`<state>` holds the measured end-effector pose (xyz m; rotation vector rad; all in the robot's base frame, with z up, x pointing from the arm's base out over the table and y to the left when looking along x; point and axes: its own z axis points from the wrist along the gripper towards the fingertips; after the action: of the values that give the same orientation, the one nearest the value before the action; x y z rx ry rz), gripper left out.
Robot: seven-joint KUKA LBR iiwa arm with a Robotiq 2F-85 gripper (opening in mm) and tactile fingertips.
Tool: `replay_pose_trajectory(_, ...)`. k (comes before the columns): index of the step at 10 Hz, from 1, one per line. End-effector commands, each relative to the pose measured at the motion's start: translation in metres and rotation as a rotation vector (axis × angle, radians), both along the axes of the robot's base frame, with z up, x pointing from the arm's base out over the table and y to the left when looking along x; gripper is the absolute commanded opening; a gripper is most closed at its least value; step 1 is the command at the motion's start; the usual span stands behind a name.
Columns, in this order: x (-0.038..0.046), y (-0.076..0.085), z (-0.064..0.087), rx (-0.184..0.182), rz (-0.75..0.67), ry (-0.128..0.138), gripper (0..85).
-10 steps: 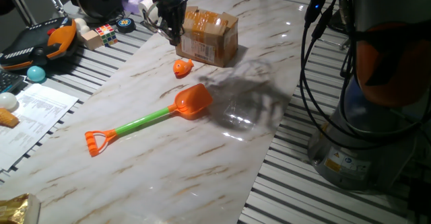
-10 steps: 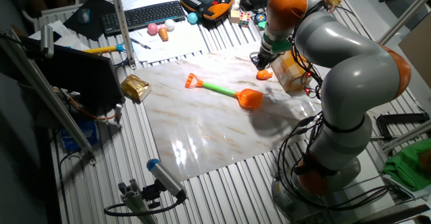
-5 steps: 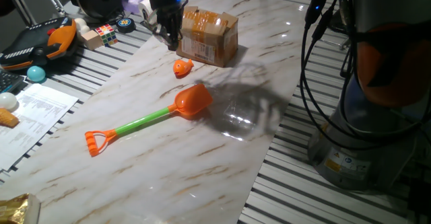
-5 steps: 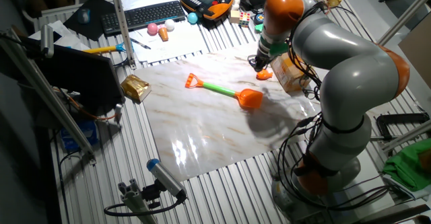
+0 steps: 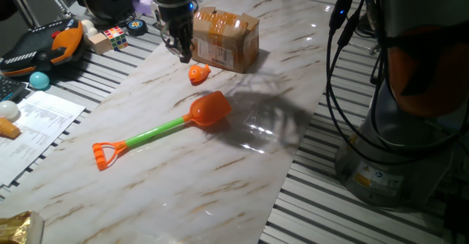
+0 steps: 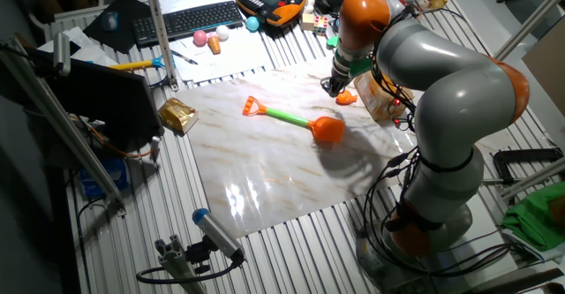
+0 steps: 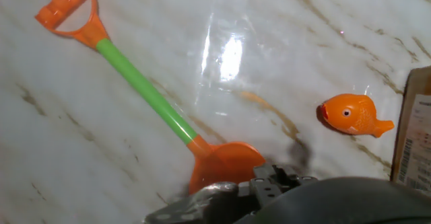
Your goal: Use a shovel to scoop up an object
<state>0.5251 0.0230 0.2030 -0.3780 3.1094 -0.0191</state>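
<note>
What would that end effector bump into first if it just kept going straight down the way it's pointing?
Probably the bare marble tabletop. The end effector points down beside the cardboard box, just behind the orange fish toy. The fish looks slightly off its line, though depth is hard to judge.

A glossy marbled table top (image 5: 220, 163) is seen, glare mirrored in it. The shovel (image 7: 145, 93) looks like smooth plastic — faintly shiny. The fish toy (image 7: 353, 115) appears glossy; the box (image 5: 227, 37) is matt brown cardboard with a paper label.
</note>
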Motion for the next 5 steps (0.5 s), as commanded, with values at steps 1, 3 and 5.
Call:
replay_pose_trajectory(1,0.0009,0.0003,-0.0017,-0.001,0.015,0.001,0.7)
replay_pose_trajectory(3,0.0023,0.0010,-0.0044,-0.003,0.030,0.003,0.7)
replay_pose_trajectory(5,0.0022,0.0036,-0.0083,-0.002,0.032,0.004,0.7)
